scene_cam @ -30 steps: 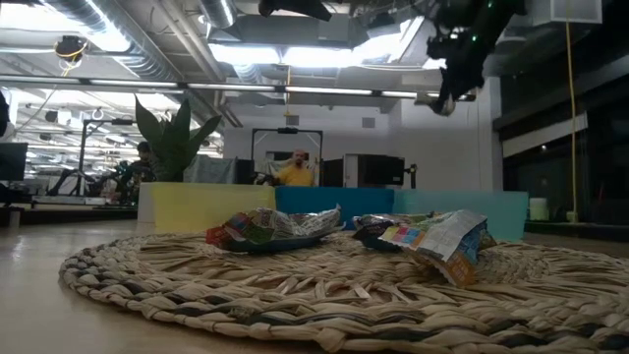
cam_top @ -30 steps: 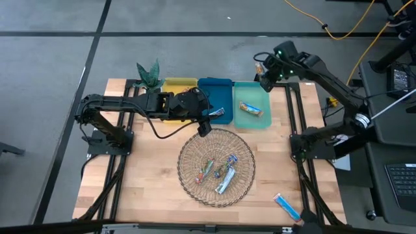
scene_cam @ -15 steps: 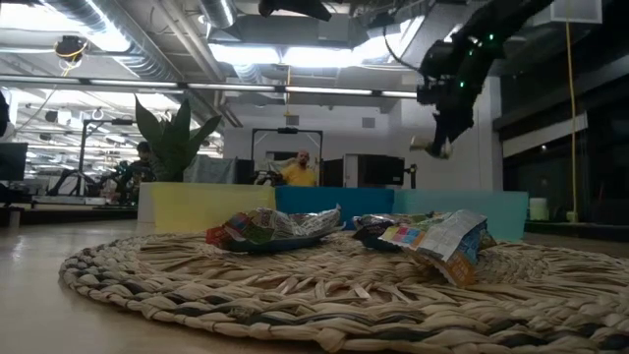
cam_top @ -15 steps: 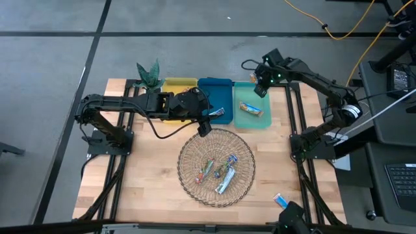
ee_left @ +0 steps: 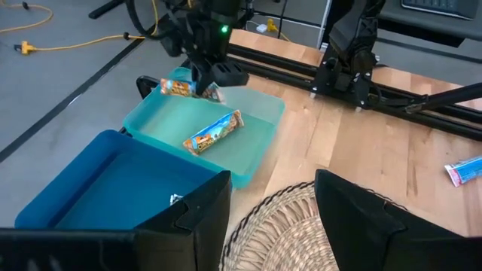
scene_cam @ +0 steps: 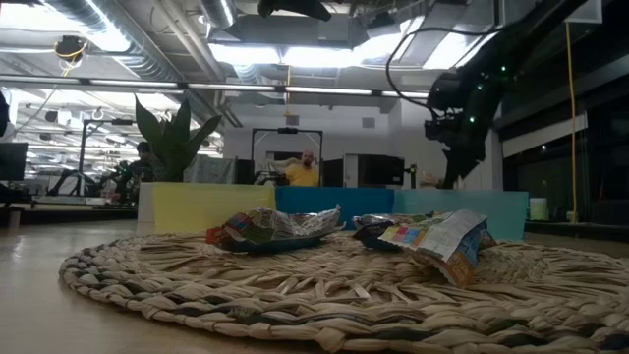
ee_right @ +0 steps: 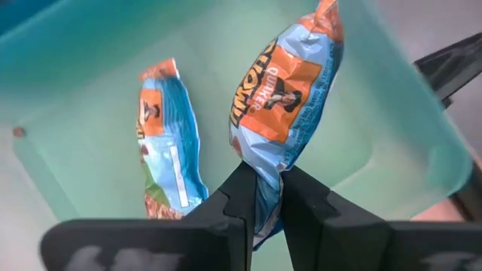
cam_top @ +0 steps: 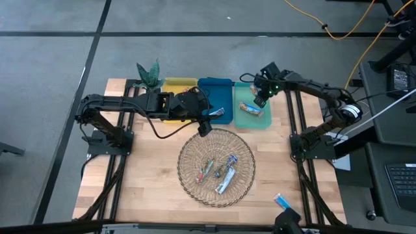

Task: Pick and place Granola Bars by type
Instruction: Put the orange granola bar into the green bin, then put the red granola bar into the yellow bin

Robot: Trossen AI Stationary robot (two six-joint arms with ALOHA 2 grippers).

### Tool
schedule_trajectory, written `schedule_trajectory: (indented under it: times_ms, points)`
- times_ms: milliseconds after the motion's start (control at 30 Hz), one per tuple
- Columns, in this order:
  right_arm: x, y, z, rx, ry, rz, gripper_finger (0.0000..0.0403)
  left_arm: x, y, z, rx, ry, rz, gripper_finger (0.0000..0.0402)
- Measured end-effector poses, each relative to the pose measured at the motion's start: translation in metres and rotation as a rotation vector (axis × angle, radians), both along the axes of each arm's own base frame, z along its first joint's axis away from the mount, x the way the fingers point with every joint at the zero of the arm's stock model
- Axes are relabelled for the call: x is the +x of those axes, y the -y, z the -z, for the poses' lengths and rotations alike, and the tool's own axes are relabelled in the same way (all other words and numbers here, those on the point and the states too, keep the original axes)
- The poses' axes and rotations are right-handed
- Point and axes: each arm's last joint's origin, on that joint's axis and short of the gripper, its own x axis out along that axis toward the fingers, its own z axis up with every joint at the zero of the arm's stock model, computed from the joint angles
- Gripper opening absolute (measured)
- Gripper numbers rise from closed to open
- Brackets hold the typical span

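My right gripper [cam_top: 260, 99] is over the teal tray [cam_top: 239, 120], shut on an orange-and-light-blue granola bar [ee_right: 282, 98]. A second bar of the same kind [cam_top: 250, 109] lies flat on the teal tray's floor. My left gripper [cam_top: 205, 125] hangs open and holds nothing, between the blue tray [cam_top: 214, 88] and the far rim of the wicker basket [cam_top: 188, 182]. Three bars [cam_top: 221, 170] lie in the basket, a silvery one [cam_top: 218, 113] lies at the blue tray's near edge, and a bright blue one [cam_top: 285, 203] lies on the table. My right gripper pinches the orange-and-blue bar between its two fingers [ee_right: 239, 197] at one end of the wrapper [ee_right: 261, 175]. It comes from above, slanting down. The bar sticks out past the fingertips, lifted clear above the teal tray's floor [ee_right: 90, 105].
A yellow tray [cam_top: 179, 84] and a small plant [cam_top: 149, 73] stand at the far left of the tray row. Bare wooden table [cam_top: 149, 175] lies left of the basket. A person [scene_cam: 303, 169] sits in the room beyond the table.
My right gripper has carried its bar almost straight down. It now hangs low over the teal tray. The left arm has kept still.
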Motion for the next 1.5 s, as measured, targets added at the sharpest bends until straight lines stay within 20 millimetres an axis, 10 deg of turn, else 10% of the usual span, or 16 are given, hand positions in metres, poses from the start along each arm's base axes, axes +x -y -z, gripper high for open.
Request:
schedule_trajectory:
  times_ms: [833, 1500]
  points:
    - [0.003, 0.009, 0.052, 0.196, -0.081, 0.014, 0.0056, 0.0, 0.0, 0.0, -0.021, 0.009, -0.014, 0.0184]
    - [0.018, 0.015, -0.015, 0.247, -0.099, 0.063, 0.0197, 0.0, 0.0, 0.001, 0.017, -0.014, 0.011, 0.0184]
